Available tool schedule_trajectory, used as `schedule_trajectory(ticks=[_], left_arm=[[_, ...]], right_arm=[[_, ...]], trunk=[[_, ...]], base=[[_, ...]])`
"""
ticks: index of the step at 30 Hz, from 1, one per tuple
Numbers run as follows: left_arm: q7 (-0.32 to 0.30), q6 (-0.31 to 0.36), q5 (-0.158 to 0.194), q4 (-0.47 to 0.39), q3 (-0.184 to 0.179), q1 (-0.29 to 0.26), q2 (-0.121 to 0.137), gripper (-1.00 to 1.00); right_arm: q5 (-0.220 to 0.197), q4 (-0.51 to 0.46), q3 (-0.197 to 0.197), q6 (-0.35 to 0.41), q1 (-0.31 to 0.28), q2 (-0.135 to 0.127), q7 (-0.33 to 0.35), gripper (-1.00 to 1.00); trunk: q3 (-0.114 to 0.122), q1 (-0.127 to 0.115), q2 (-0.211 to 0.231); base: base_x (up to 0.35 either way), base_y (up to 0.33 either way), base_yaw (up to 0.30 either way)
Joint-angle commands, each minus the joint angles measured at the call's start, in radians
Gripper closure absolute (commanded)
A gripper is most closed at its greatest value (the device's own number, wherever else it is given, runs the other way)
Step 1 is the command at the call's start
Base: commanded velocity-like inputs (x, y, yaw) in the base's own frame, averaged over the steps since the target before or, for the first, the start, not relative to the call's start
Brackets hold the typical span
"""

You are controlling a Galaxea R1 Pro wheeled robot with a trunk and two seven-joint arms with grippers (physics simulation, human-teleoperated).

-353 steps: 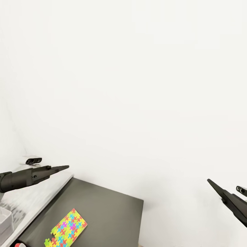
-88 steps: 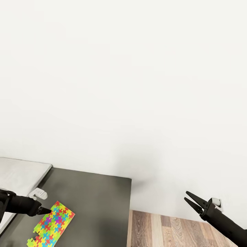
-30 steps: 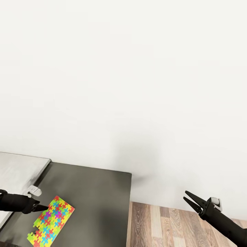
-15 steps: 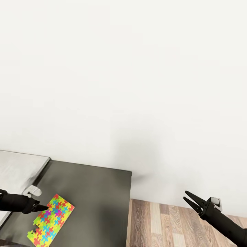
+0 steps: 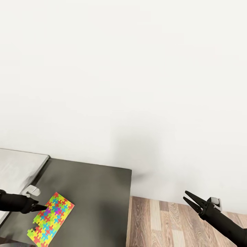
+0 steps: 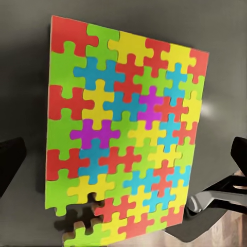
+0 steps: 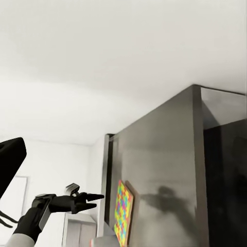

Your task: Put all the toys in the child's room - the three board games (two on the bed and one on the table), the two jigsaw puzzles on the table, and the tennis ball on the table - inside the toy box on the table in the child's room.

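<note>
A multicoloured jigsaw puzzle (image 5: 50, 220) lies flat on the dark bench (image 5: 99, 192), near its front left part. The left gripper (image 5: 40, 207) hangs just above the puzzle's left edge; in the left wrist view the puzzle (image 6: 121, 136) sits between its spread jaws. The right gripper (image 5: 189, 201), jaws spread, hovers over the wooden floor (image 5: 164, 223), well apart from the bench.

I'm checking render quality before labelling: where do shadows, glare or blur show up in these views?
Head view: a soft grey shadow smudges the wall above the dark table. Left wrist view: the jigsaw puzzle is sharp and evenly lit, with a faint bright glare patch on the table beside it. Right wrist view: an arm's shadow falls across the tabletop.
</note>
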Motion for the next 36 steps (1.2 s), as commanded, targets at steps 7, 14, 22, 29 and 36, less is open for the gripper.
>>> schedule_trajectory(ticks=[7,14,22,29,36], left_arm=[[-0.009,0.011,-0.009,-0.001,0.002,-0.011,0.01,-1.0],[-0.009,0.011,-0.007,-0.002,0.003,-0.015,0.011,-1.0],[-0.009,0.013,-0.008,-0.002,0.003,-0.036,0.01,-1.0],[-0.009,0.017,-0.007,-0.001,0.003,-0.044,0.01,-1.0],[-0.009,0.033,-0.007,-0.001,0.003,-0.046,0.009,-1.0]], right_arm=[[0.0,0.0,-0.001,0.005,-0.001,0.001,0.002,-1.0],[0.0,0.0,-0.001,0.005,-0.001,0.002,0.002,-1.0],[0.0,0.0,0.0,0.004,-0.001,0.004,0.002,-1.0],[0.0,0.0,0.001,0.004,-0.001,0.005,0.002,-1.0],[0.0,-0.001,0.0,0.004,-0.001,0.003,0.003,-1.0]], trunk=[[-0.013,0.0,-0.002],[-0.024,0.0,-0.002],[-0.037,0.0,-0.002],[-0.049,0.0,-0.002],[-0.06,0.0,-0.002]], base=[[0.0,0.0,0.0],[0.0,0.0,0.0],[0.0,0.0,0.0],[0.0,0.0,0.0],[0.0,0.0,0.0]])
